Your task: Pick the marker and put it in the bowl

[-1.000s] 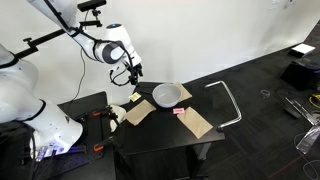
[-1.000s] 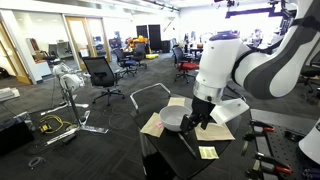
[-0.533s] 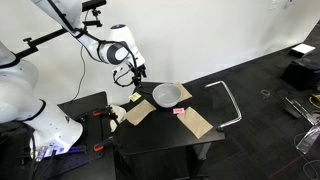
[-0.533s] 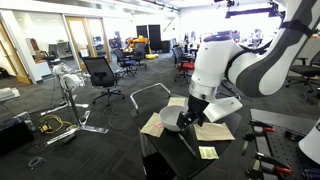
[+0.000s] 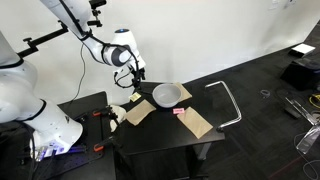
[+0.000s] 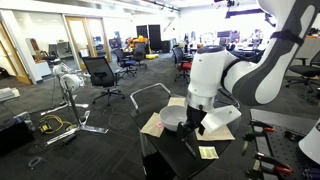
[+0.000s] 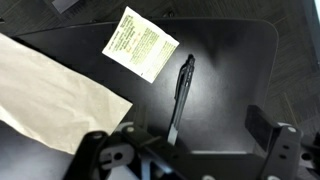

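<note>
The empty, wide-open end effector (image 7: 183,142) is hovering over a slim black marker (image 7: 183,92); an off-centre pinch could roll it off the black tabletop (image 7: 232,68) edge.

green print on paper slip (image 7: 141,43), too blurred to read

The bowl (image 5: 167,94) looks grey plastic, the cardboard (image 5: 197,122) matt brown.

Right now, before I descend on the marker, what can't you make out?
1. The marker: its near end is hidden behind the gripper in the wrist view, and it is too small against the black table in an exterior view.
2. The bowl: outside the wrist view; the arm covers part of it in an exterior view.
3. The paper note: print too blurred to read, wrist view.
</note>
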{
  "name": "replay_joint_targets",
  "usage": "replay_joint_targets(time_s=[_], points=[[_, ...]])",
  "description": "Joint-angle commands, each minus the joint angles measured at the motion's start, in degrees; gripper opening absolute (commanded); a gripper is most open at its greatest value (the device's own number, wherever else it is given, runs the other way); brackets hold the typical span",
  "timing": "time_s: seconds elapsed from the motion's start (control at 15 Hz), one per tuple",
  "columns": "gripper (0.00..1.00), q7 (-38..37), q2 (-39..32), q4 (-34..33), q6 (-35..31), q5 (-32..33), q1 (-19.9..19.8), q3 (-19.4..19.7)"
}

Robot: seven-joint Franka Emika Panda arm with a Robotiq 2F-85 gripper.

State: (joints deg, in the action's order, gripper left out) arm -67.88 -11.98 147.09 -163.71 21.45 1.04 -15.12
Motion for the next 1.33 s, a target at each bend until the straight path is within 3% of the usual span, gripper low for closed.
replay_joint_targets(time_s=[0.0,0.67,0.73,0.8,0.87,1.27], points=[[1.0,-3.01,-3.36,-2.91,1.26,1.16,1.26,1.57],[1.0,-2.84,-11.63,-8.01,0.05,0.16,1.83,4.22],[1.0,1.48,-11.62,-8.09,-0.64,-5.61,7.02,8.69],[0.75,1.74,-12.13,-8.41,-0.99,-6.86,7.76,9.5],[0.74,2.4,-12.38,-8.72,-0.86,-8.3,9.3,11.0],[0.27,3.22,-12.99,-9.93,-0.84,-13.03,15.31,15.5]])
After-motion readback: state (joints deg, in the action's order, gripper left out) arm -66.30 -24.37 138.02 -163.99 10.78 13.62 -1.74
